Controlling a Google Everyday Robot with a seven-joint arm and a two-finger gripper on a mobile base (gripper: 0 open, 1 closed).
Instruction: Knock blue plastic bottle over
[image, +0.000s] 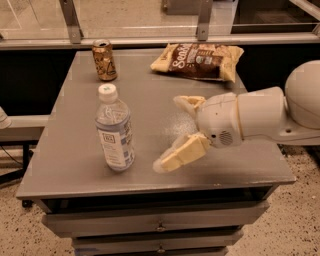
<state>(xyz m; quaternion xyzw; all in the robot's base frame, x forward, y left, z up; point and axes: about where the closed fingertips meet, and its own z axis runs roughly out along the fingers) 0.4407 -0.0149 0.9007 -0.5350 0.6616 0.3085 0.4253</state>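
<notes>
brown can (104, 60) upright, back-left | chip bag (197, 61) flat, back | grey table (70, 155)

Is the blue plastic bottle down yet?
No, the blue plastic bottle stands upright on the table, and the gripper hangs open beside it, apart from it.

Your room: grey table w/ drawers, metal rail behind.
You're looking at a grey tabletop (75, 165) w/ soft glare mid-surface, drawers (160, 227) under its front edge, speckled floor (300, 225) at both btm corners, metal posts (70, 20) + rail (150, 41) at the back, dark gap below. The gripper (169, 132) hangs over the table's right half, fingers spread.
</notes>
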